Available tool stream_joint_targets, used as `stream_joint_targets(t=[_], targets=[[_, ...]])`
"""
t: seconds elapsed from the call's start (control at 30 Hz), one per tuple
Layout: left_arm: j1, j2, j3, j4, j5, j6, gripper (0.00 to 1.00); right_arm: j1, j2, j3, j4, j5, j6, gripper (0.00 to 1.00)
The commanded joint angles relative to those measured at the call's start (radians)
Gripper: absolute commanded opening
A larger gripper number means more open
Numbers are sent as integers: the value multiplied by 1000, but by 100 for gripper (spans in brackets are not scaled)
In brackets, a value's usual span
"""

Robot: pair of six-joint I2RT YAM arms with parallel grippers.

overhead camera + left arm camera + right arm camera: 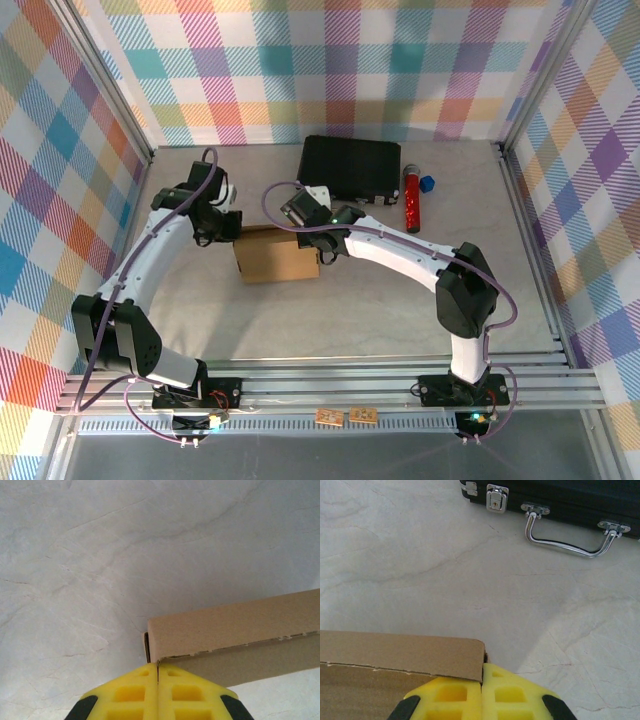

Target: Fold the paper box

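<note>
Paper box (275,258), made of brown cardboard, is at centre frame between the grippers in the top view. The left fingers (135,692) are pressed together, their tips meeting the box's left end corner at the lower centre of the left wrist view. The right fingers (455,695) are likewise pressed together against the opposite corner. A black case (352,170) lies at upper centre, with a red cylinder (411,200) and a small blue object (428,184) to its right.

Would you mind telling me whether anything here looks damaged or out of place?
Only slightly: the plain brown cardboard box has a ragged, nicked flap edge along its side. Nothing else stands out.
</note>
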Motion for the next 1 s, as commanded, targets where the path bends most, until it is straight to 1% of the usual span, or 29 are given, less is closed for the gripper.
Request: stream_joint_targets(t=[0.0, 0.13, 0.27, 0.57, 0.8, 0.97], targets=[[-8, -44, -56, 39, -12, -36, 0, -6, 31, -3, -94, -31, -2, 0], [-8, -88, -134, 96, -11, -79, 0, -5, 24, -10, -91, -32, -5, 0], [-8, -169, -218, 162, -16, -116, 0, -4, 6, -26, -80, -30, -8, 0], [-16, -280, -350, 284, -13, -172, 0, 5, -7, -40, -72, -29, -3, 0], [-25, -362, -437, 349, -50, -222, 0, 6, -38, -35, -90, -36, 22, 0], [-42, -404, -462, 377, -91, -255, 0, 5, -44, -28, -88, -35, 19, 0]])
